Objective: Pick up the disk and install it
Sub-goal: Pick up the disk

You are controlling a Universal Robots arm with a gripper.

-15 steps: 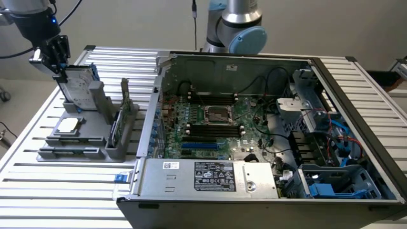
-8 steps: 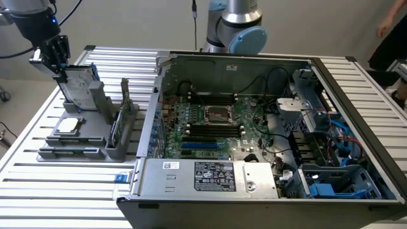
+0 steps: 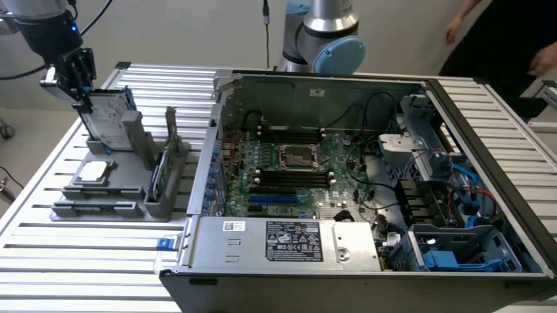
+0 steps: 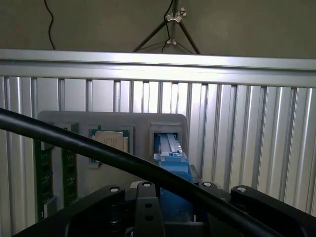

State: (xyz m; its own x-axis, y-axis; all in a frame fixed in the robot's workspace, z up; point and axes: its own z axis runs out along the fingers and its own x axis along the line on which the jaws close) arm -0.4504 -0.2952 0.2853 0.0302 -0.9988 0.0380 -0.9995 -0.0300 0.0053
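Treat the disk [image 3: 106, 115] as rigid, fairly heavy and probably shock-sensitive; take hold across the blue side rails [image 4: 173, 157], not the label face. Stands upright in a slot of the grey holder [image 3: 132, 129], well apart from the open computer case [image 3: 322, 88], with the gripper [image 3: 87, 99] clamped on its upper end.

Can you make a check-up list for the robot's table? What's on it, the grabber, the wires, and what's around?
Surface: ribbed metal table carrying an open computer case and a grey holder.
Job's things: disk stands upright in the holder, not yet in the case.
Clutter: processor chip and green boards in the holder.
Grippers: gripper at the disk's top edge.
Cables: black cable across the wrist view; wires inside the case.
Surroundings: person in dark clothes behind the table; tripod.
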